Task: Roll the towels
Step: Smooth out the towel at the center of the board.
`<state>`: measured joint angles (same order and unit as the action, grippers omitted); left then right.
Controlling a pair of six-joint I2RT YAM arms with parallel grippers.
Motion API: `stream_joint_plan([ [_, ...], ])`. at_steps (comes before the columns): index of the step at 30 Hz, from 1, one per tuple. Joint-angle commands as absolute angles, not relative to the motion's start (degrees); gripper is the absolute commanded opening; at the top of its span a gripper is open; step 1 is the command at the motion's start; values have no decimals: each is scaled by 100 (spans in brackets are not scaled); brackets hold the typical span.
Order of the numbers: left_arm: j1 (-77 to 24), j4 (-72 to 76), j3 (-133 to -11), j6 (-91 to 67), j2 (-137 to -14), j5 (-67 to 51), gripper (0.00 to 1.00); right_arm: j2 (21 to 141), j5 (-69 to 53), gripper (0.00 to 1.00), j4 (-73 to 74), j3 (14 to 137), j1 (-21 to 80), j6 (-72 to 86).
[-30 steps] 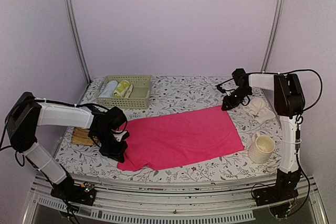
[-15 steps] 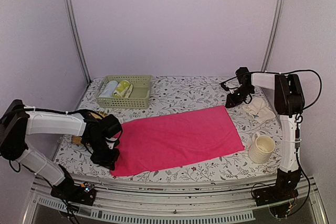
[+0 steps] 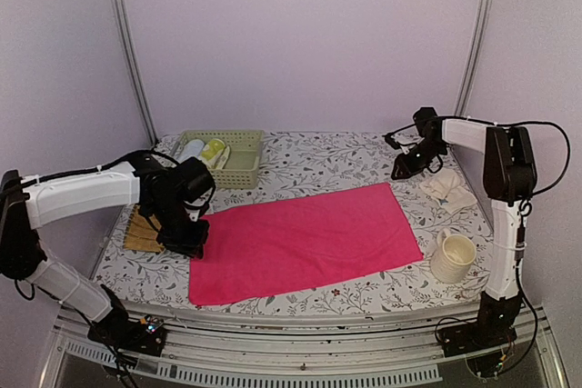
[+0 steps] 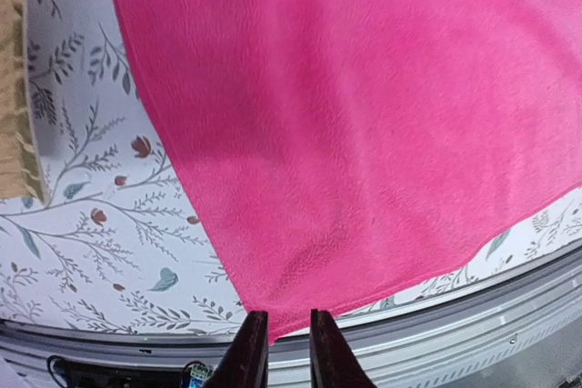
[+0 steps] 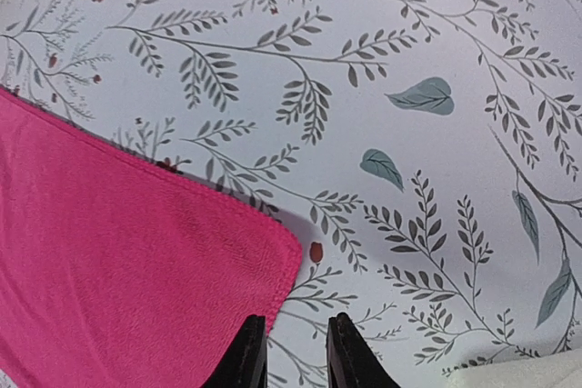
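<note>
Basket [image 3: 238, 179] holds rolled cloths [image 3: 202, 154] (pale ones); left tool [image 4: 286, 315] and right tool [image 5: 296, 320] slightly parted, empty

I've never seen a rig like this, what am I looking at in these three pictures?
Two robot arms stand at the near edge of a table. One picture looks down from above and behind; the other two come from wrist cameras, so the dark prongs are the left fingers and right fingers. A pink towel lies flat on the table, with a cream towel, mug, basket and straw mat around it. Both pairs of fingers are slightly apart, holding nothing.
</note>
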<state>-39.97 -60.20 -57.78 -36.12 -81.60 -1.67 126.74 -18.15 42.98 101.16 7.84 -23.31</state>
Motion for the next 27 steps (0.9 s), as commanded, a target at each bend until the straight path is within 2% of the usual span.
stream_joint_plan([
  [1, -3617, -6068, -6105, -3260, -8228, 397, 21, 11878, -2259, 27, 4705, 9893, 804, -2462],
  [5, -3198, -5154, -6232, -2964, -8568, 517, 20, 11302, -2546, 26, 5175, 9288, 891, -3045],
  [9, -2822, -4420, -6354, -2723, -9105, 482, 14, 10767, -2095, 26, 5246, 8380, 992, -3755],
  [13, -2570, -3913, -6502, -2515, -9758, 702, 11, 10734, -1639, 24, 5089, 8063, 1002, -3879],
  [15, -2478, -3807, -6620, -2446, -10069, 1008, 13, 10824, -1562, 23, 4894, 8246, 998, -3649],
  [20, -2213, -3419, -6732, -2328, -10503, 958, 31, 11685, -1741, 23, 4587, 9295, 975, -3107],
  [27, -2003, -3191, -6765, -2214, -10699, 894, 33, 12986, -2173, 30, 4763, 10470, 984, -2744],
])
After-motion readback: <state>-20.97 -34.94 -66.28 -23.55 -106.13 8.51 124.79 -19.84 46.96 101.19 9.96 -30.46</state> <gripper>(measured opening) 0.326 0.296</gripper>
